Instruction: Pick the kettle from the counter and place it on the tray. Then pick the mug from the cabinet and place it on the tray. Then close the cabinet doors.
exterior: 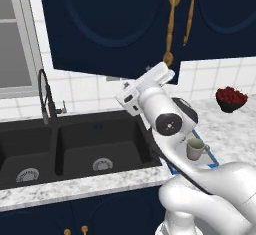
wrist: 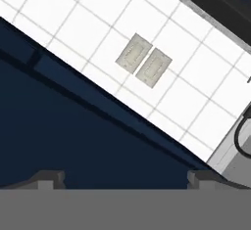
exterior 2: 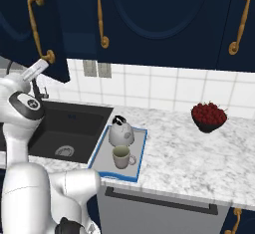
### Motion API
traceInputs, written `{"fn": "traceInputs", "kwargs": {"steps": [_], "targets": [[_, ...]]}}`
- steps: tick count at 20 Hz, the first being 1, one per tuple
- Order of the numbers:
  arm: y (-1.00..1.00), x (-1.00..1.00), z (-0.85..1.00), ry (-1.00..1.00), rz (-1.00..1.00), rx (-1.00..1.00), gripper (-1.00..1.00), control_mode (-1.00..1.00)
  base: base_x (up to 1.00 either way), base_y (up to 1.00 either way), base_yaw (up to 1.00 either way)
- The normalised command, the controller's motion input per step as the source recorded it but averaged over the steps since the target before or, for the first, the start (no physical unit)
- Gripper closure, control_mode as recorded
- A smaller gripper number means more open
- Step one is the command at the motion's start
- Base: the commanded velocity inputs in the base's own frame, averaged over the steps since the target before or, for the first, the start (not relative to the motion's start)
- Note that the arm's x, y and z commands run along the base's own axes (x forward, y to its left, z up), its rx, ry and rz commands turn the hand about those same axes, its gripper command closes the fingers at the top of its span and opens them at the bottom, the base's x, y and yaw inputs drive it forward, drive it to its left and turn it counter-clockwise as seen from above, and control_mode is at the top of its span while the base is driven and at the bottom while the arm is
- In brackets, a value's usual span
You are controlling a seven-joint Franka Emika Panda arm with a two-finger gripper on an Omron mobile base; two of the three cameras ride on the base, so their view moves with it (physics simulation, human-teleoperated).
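Observation:
The silver kettle (exterior 2: 121, 131) and the beige mug (exterior 2: 122, 157) both stand on the blue-rimmed tray (exterior 2: 105, 167) on the speckled counter (exterior 2: 189, 153). The mug (exterior: 195, 148) also shows beside my arm. My gripper (exterior: 166, 72) (exterior 2: 45, 64) is raised to the lower edge of the left cabinet door (exterior 2: 20, 29), which hangs ajar toward me. In the hand view my gripper (wrist: 125, 179) is open, its fingertips (wrist: 49, 178) wide apart with nothing between them, right against the navy door (wrist: 63, 136). The right door (exterior 2: 149, 14) looks flush with the cabinet front.
A black double sink (exterior: 75, 144) with a dark faucet (exterior: 45, 96) lies left of the tray. A dark bowl of red fruit (exterior 2: 208, 116) sits on the counter to the right. Two wall outlets (wrist: 144, 61) are on the tiled backsplash under the cabinet.

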Motion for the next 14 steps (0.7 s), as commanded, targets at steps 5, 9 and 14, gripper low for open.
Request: {"fn": "traceInputs", "kwargs": {"steps": [5,9,14], "targets": [[-0.44,1.0,0.29,0.07,0.12,0.26,-1.0,-1.0,0.0,0.0,0.0],[-0.43,1.0,0.25,0.1,0.11,0.24,-1.0,-1.0,0.0,0.0,0.0],[-0.36,1.0,0.22,0.12,0.11,0.25,-1.0,-1.0,0.0,0.0,0.0]]}}
